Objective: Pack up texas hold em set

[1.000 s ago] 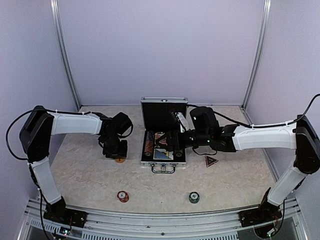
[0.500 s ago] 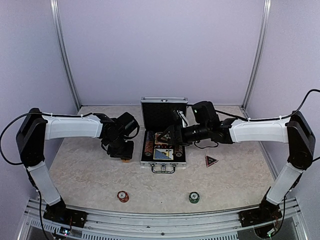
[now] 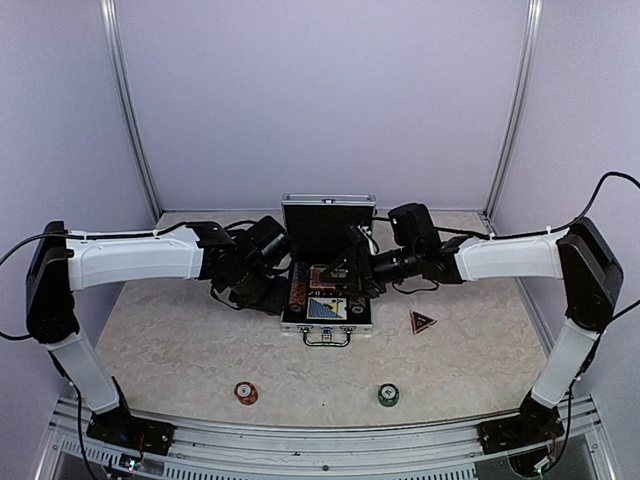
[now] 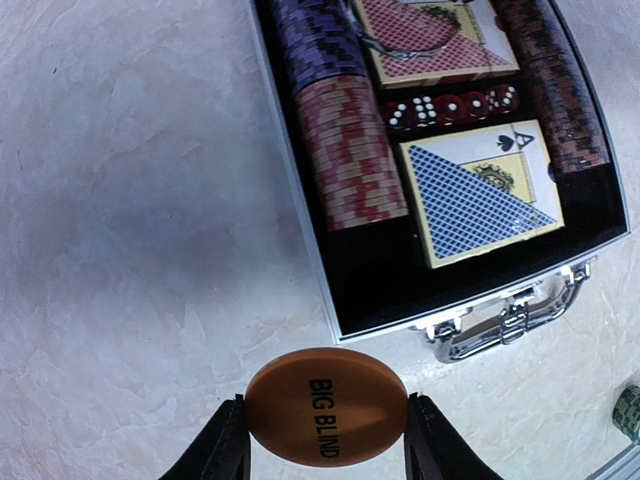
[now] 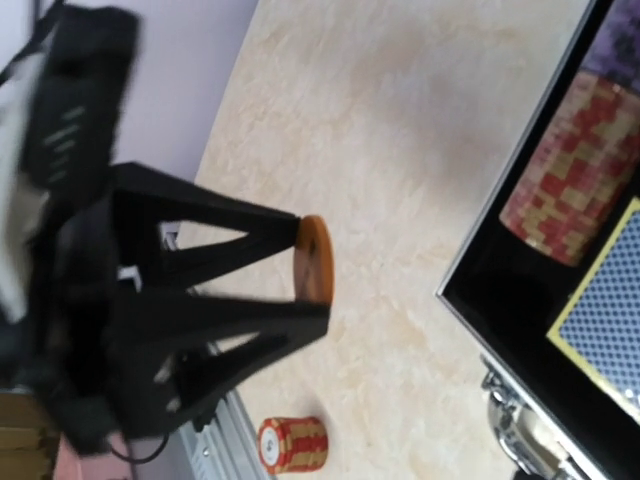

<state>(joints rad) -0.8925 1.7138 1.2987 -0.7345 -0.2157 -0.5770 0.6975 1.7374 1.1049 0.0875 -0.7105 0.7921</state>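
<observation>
The silver case [image 3: 327, 325] lies open mid-table, its black lining [image 4: 400, 290] holding a red deck [image 4: 430, 40], a blue deck [image 4: 480, 195], red dice [image 4: 450, 108] and rows of chips [image 4: 350, 150]. Just off the case's left front corner, my left gripper [image 3: 272, 295] [image 4: 325, 412] is shut on an orange "BIG BLIND" disc [image 4: 320, 395] held above the table. The right wrist view shows that disc [image 5: 313, 258] edge-on between the left fingers [image 5: 250, 235]. My right gripper [image 3: 342, 276] hovers open over the case with nothing in it. The red-black triangle marker [image 3: 422, 321] lies right of the case.
A red chip stack [image 3: 245, 392] [image 5: 293, 445] and a green chip stack [image 3: 388, 395] stand near the front rail. The case's lid [image 3: 328, 222] stands upright at the back. Purple walls close in the table on three sides.
My left gripper has carried the orange disc rightward from the table to the case's left edge. The right gripper has stayed over the case.
</observation>
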